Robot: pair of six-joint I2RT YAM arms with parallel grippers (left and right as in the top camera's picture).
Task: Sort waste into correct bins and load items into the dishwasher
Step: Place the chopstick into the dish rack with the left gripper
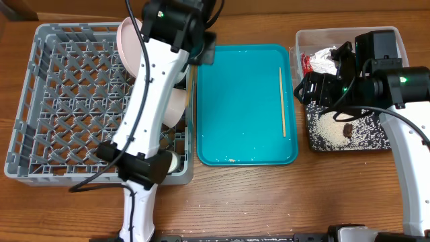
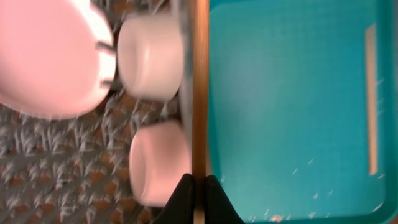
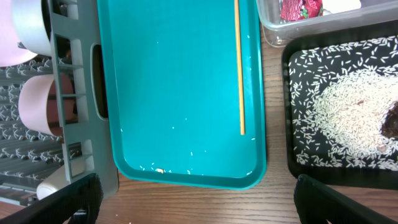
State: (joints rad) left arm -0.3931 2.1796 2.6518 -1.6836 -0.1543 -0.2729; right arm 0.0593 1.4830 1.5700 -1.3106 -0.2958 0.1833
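Chopstick (image 1: pixel 282 101) lies alone on the teal tray (image 1: pixel 235 134), lengthwise near its right edge, with no finger on it. Left gripper (image 2: pixel 199 186) hangs over the strip of table between the dish rack (image 1: pixel 60 101) and the teal tray, fingers pressed right together. A pale sliver shows between them at the bottom of the wrist view: maybe something thin pinched there, maybe just the table behind, and the blur won't let me call it. Just beside it in the rack sit two pale bowls (image 2: pixel 149 56) and a large pale plate (image 2: pixel 43 56).

Over on the other side, the right gripper (image 3: pixel 205 202) is spread wide, fingers (image 3: pixel 68 199) out at the corners of its own view, nothing between them and touching nothing, above the teal tray's right side near the black tray (image 1: pixel 383 144). That tray carries the scattered rice (image 3: pixel 348 106) and a brown lump (image 1: pixel 347 129). The red-and-silver wrapper (image 1: pixel 316 62) sits in the clear tub (image 1: pixel 396 37).
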